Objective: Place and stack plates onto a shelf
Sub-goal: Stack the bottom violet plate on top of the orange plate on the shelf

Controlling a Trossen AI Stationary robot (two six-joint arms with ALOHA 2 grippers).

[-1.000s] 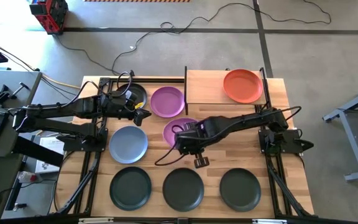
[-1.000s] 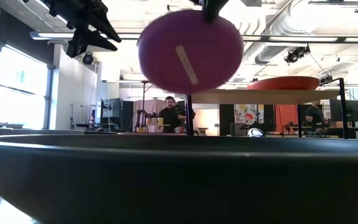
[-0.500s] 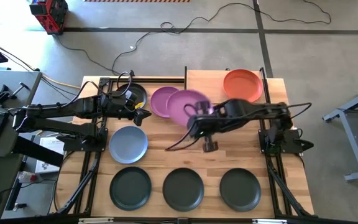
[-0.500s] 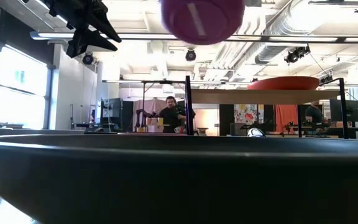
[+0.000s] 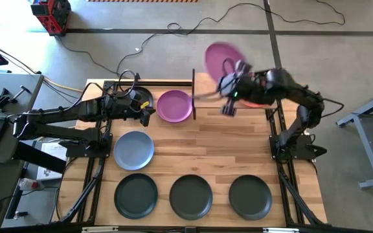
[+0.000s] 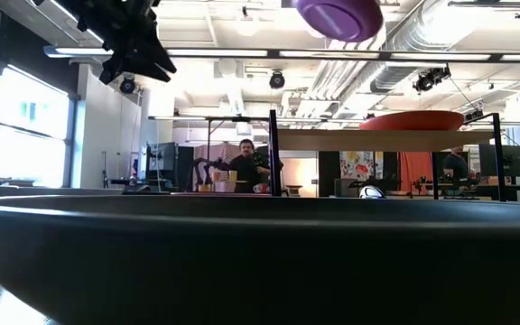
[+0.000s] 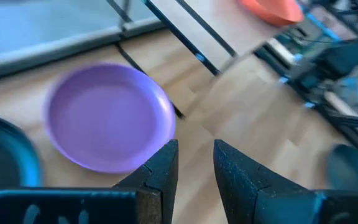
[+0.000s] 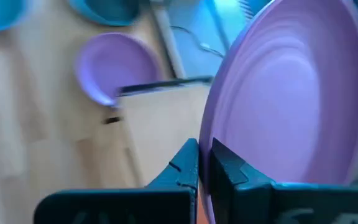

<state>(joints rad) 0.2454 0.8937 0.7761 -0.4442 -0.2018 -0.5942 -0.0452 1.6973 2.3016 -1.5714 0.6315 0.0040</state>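
Only the orange plate [image 5: 254,97] lies on the shelf [image 5: 212,87]. The right tool [image 5: 228,83], clamped on a purple plate's [image 5: 220,59] rim, holds it above the shelf. The left tool [image 5: 149,115] hangs partly open and empty beside the other purple plate [image 5: 175,106]. A blue plate [image 5: 133,149] and four dark plates [image 5: 191,196] wait on the surface [image 5: 232,152].

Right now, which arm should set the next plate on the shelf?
The right. Its gripper is shut on a purple plate, held above the shelf beside the orange plate. The left gripper holds nothing, near the other purple plate on the table.
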